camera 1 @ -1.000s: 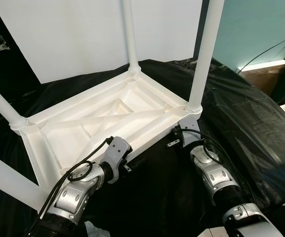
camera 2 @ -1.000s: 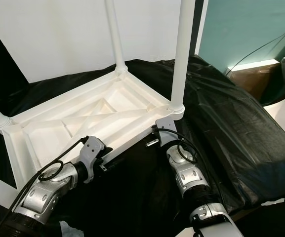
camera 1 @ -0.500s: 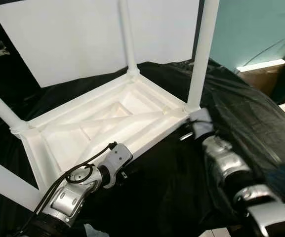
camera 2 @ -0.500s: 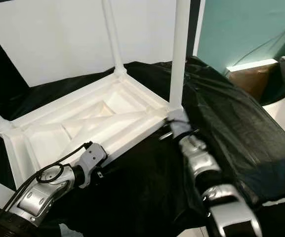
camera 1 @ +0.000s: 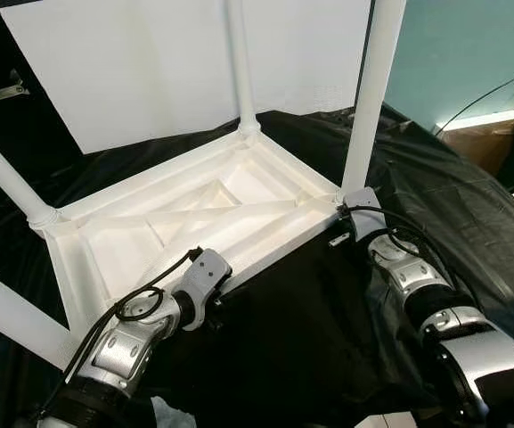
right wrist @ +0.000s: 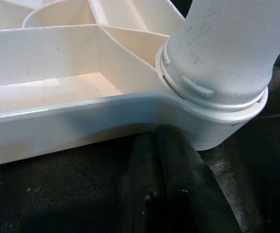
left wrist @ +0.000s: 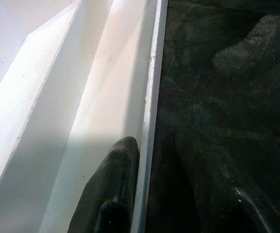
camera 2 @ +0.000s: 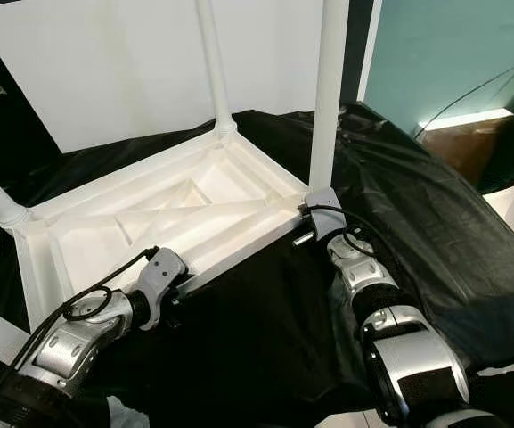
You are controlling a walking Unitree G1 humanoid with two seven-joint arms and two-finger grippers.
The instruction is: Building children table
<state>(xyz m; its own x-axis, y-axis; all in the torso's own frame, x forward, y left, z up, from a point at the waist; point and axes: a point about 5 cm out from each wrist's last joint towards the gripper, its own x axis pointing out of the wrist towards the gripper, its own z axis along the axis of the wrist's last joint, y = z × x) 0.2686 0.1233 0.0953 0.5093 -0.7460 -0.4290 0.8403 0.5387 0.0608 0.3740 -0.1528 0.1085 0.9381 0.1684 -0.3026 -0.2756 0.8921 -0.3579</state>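
Since the earlier frames, our right arm has stretched forward, so that our right gripper [right wrist: 161, 141] now sits at the near right corner of the table [camera 1: 185, 214], where before it lay beside that corner; our left gripper [left wrist: 152, 160] remains at the near long edge. We see the white table upside down on a black cloth [camera 1: 328, 330], its ribbed underside facing up and its four legs rising from the corners: the near right leg [camera 1: 372, 89], the far leg [camera 1: 239, 62], the left leg [camera 1: 7, 178] and the nearest left leg [camera 1: 7, 316]. In the left wrist view our left gripper straddles the thin edge wall of the table, one finger [left wrist: 113, 189] inside the frame against the white wall, the other outside on the cloth; the fingers stand apart with the wall between them, not pinching it. In the right wrist view the two fingers [right wrist: 176, 165] of our right gripper lie pressed together with no gap, their tips at the outer side of the rounded corner below the leg socket, above the cloth. A white panel [camera 1: 150, 62] stands behind the table.
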